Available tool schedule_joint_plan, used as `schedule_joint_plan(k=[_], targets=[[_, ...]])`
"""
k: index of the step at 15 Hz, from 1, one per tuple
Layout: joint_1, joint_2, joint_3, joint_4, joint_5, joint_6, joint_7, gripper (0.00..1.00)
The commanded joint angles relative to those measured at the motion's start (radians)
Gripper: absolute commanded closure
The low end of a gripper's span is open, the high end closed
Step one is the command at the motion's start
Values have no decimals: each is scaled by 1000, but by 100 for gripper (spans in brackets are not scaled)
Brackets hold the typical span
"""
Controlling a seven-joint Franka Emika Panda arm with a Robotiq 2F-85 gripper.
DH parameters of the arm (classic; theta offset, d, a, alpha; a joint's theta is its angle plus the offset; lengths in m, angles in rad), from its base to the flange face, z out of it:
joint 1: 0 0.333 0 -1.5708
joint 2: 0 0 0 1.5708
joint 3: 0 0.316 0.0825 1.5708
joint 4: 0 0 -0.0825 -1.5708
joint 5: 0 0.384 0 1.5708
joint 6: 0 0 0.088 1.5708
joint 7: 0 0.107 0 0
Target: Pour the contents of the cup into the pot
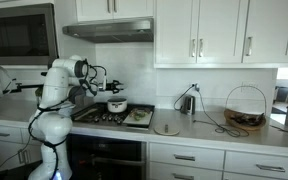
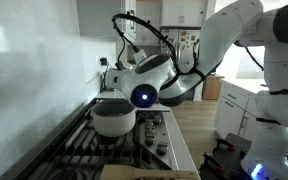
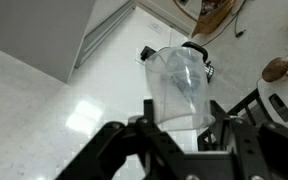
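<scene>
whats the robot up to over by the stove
The gripper is shut on a clear plastic cup, seen in the wrist view. In both exterior views the arm hangs by the small whitish pot on the stove. Whether the cup holds anything, or any has been poured, cannot be told.

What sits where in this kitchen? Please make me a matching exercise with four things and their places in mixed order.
Things:
1. pot
2. clear cup
3. flat round disc
4. brown basket

Places:
A. on the counter, just beside the stove
B. held between the robot's fingers
C. far along the counter, away from the stove
D. on the stove's grates

Pairs: 1-D, 2-B, 3-A, 4-C
</scene>
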Motion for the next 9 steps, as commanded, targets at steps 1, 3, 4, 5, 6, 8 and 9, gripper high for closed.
schedule_joint_plan(k=[1,3,4,5,6,8,9], targets=[[-24,18,-3,35,-26,27,13,70],[-35,24,-3,47,-29,36,12,70],[-39,25,-4,47,-41,44,18,70],[-45,27,-4,36,-43,53,15,70],[-46,32,-2,27,-43,60,7,70],[-48,36,3,21,-35,85,9,70],[-47,40,3,22,-34,93,6,70]])
